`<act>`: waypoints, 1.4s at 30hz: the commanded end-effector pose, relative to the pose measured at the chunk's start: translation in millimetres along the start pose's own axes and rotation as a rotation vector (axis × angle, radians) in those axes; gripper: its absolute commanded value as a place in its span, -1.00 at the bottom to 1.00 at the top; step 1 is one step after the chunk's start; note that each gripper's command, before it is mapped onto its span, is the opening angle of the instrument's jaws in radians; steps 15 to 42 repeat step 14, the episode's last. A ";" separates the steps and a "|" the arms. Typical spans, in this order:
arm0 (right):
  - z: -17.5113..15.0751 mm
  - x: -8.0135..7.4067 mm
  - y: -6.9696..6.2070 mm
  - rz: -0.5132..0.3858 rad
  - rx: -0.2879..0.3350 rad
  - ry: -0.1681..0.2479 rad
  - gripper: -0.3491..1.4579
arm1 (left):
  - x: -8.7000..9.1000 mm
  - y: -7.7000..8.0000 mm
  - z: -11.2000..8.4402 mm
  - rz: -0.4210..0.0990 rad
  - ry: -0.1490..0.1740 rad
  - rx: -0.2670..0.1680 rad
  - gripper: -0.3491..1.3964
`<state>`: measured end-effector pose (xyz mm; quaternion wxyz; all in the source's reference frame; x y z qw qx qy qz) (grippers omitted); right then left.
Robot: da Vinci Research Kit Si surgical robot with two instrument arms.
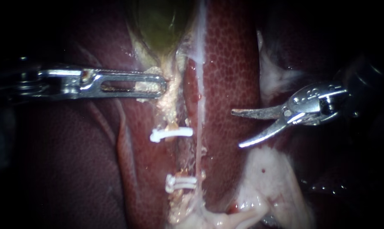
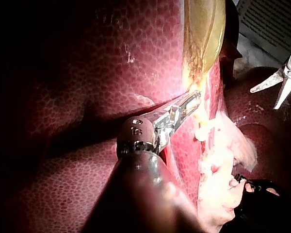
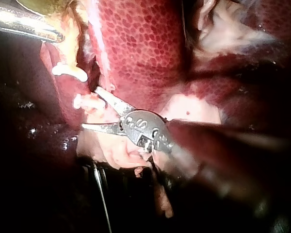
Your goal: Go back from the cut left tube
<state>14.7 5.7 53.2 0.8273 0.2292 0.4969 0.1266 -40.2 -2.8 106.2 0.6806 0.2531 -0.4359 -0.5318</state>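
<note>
Left instrument [image 1: 158, 85] reaches in level, jaws clamped on the pale tissue [image 1: 146, 86] right under the gallbladder [image 1: 158, 21]. Below that grip runs the cut left tube [image 1: 171, 118], down to a single white clip [image 1: 170, 134]; a gap opens beneath it, then a pair of clips [image 1: 181, 183] sits on the lower stump. Over on the other side, the right instrument [image 1: 236, 129] hangs above the liver [image 1: 230, 63], blades spread wide and holding nothing, clear of the tube with a strip of liver between them.
</note>
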 end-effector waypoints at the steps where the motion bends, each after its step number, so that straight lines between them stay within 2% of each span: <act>1: 0.0 0.0 0.0 -0.002 0.001 0.000 0.97 | 0.0 0.0 0.1 0.000 -0.001 -0.001 -1.00; 42: 0.1 0.2 -0.2 -0.007 0.000 0.005 0.99 | 0.1 -0.1 0.3 0.000 0.001 0.001 -1.00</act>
